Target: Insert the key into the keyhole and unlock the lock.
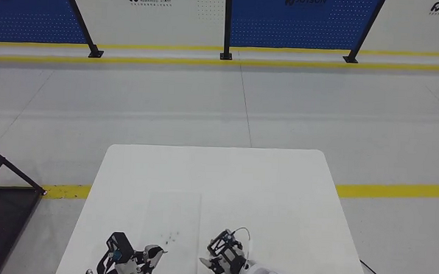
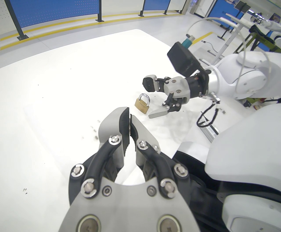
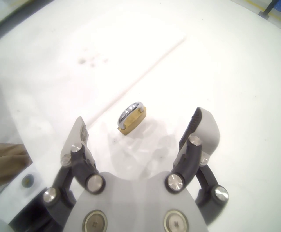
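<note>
Left gripper (image 2: 129, 116) sits closest, its two fingers pressed together so that the black pads (image 2: 123, 125) meet at the tips; whether a key is pinched between them I cannot tell. Beyond those tips and well apart from them, the padlock (image 2: 142, 103) rests on the white table (image 1: 277, 176), inside the wide-spread fingers of the right gripper (image 2: 151, 98). One of those fingers hangs just above the shackle and the other lies low, just beside the brass body. As far as I can judge, neither touches the lock.

It looks like a small solid lock, probably dense for its size, rigid and smooth-sided, so it may skate on the slick tabletop if nudged. The safest hold is likely across the broad flat faces of the body, leaving the shackle and the underside free. The keyhole is hidden, probably underneath, so the lock would need lifting and turning toward the left fingers.

Open table spreads ahead of both sets of fingers, while the near table edge lies close behind them. The two arms are near each other, so bringing them together calls for care
</note>
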### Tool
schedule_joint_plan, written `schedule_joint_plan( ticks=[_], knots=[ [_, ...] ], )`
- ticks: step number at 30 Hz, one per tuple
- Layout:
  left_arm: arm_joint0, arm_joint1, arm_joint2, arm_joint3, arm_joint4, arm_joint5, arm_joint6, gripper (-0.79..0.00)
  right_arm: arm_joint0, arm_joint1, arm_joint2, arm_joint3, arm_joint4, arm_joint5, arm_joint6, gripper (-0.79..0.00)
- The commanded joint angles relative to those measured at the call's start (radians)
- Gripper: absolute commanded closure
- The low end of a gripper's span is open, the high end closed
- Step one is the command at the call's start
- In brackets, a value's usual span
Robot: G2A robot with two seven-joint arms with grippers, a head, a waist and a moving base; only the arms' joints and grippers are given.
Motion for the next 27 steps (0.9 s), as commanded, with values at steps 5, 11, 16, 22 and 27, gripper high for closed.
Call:
schedule_joint_plan(
  ticks=[5, 11, 16, 22, 27],
  knots=[
    [0.0, 0.0, 0.0, 0.0, 0.0, 0.0, 0.0, 0.0, 0.029, -0.016, -0.045, 0.04, -0.018, 0.051, -0.004, -0.302],
    [0.0, 0.0, 0.0, 0.0, 0.0, 0.0, 0.0, 0.0, 0.028, -0.019, -0.056, 0.041, -0.027, 0.073, -0.02, -0.086],
    [0.0, 0.0, 0.0, 0.0, 0.0, 0.0, 0.0, 0.0, 0.022, -0.016, -0.052, 0.03, -0.039, 0.078, -0.018, 0.0],
    [0.0, 0.0, 0.0, 0.0, 0.0, 0.0, 0.0, 0.0, 0.014, -0.013, -0.037, 0.003, -0.029, 0.077, -0.035, 0.0],
    [-0.014, 0.0, 0.01, 0.002, -0.005, 0.004, -0.003, 0.0, -0.024, 0.004, 0.037, -0.087, 0.015, 0.064, -0.136, 0.0]
  ],
)
